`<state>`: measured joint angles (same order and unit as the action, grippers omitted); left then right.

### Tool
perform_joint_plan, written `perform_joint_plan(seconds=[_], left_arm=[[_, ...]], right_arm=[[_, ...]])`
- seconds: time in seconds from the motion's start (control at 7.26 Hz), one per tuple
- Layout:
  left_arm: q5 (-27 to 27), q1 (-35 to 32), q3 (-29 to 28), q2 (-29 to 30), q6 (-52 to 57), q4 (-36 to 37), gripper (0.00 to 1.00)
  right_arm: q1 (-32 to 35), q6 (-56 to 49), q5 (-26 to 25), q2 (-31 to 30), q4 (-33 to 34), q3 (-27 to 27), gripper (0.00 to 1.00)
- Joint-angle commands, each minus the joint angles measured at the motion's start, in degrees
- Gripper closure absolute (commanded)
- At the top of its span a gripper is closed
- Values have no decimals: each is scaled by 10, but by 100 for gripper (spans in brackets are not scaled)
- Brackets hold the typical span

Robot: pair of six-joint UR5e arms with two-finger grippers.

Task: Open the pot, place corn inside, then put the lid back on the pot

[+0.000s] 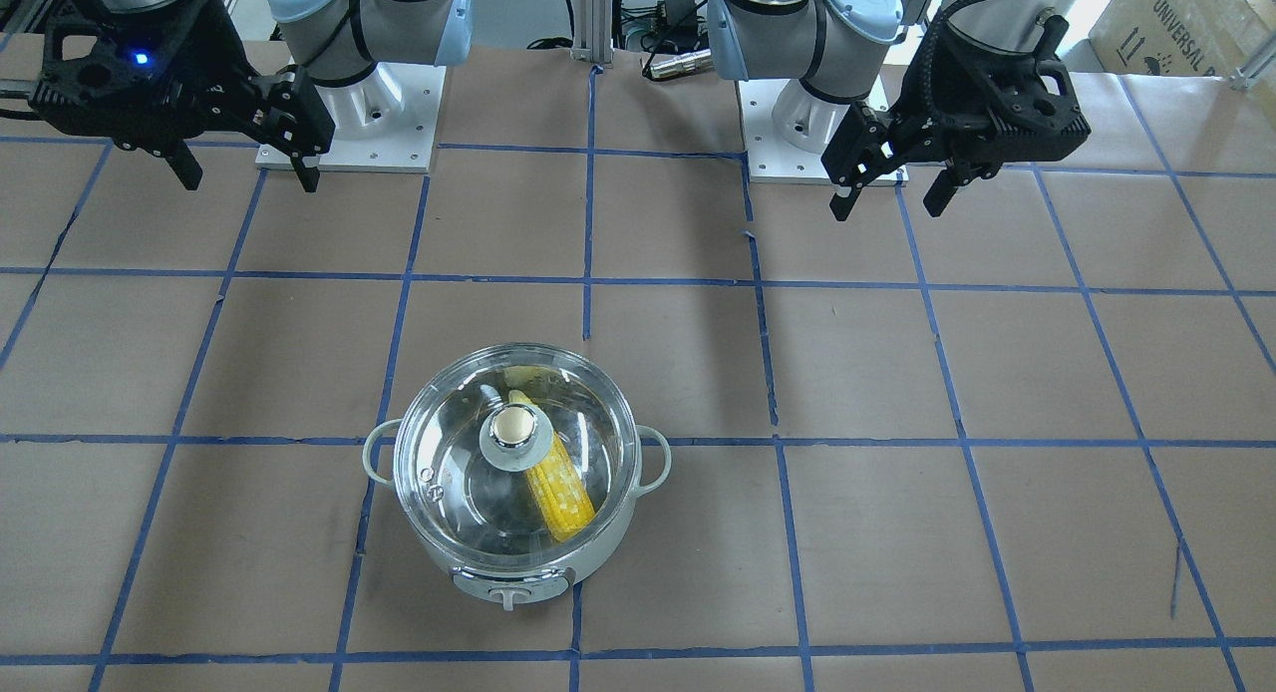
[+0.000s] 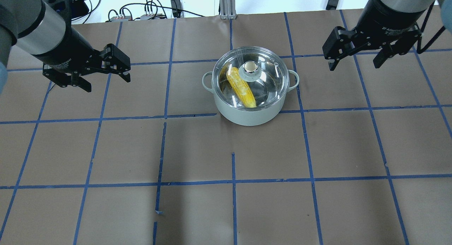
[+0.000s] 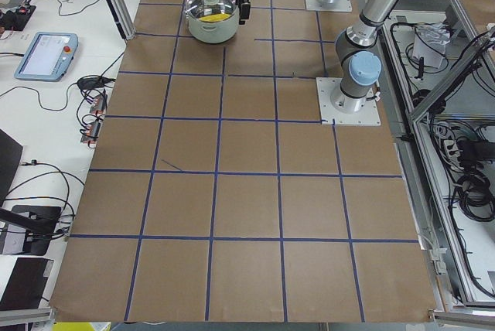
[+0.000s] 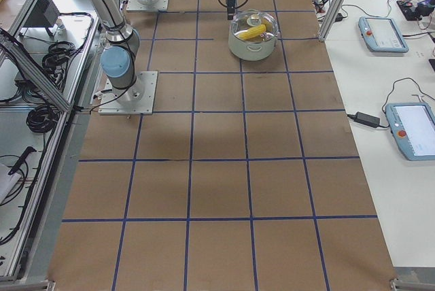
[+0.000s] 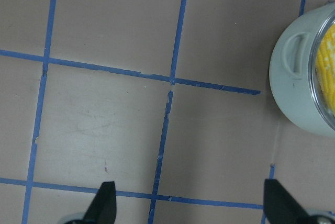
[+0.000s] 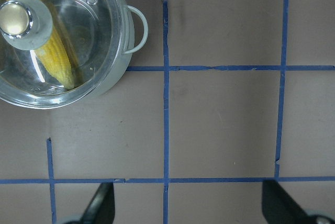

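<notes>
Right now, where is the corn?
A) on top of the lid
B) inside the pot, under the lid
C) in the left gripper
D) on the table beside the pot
B: the corn shows through the glass lid, which sits closed on the pot.

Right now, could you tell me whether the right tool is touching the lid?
Apart. The overhead view shows the right tool well clear of the lid on the pot.

Overhead, the pot (image 2: 247, 116) sits toward 12 o'clock on the worktop (image 2: 226, 202), the corn (image 2: 242, 89) inside, the lid (image 2: 272, 79) on top. The left fingers (image 2: 82, 85) hang at its 9 o'clock and the right fingers (image 2: 378, 60) at its 3 o'clock, both well apart from it.
</notes>
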<state>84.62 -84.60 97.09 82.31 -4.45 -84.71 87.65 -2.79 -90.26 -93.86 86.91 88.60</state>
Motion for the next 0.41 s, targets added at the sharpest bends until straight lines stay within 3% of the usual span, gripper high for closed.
perform_joint_plan(seconds=[0.0,0.28], left_arm=[[-1,0,0,-1,0,0,0],[-5,0,0,-1,1,0,0]], right_arm=[[1,1,-1,0,0,0,2],[1,0,-2,0,-1,-1,2]])
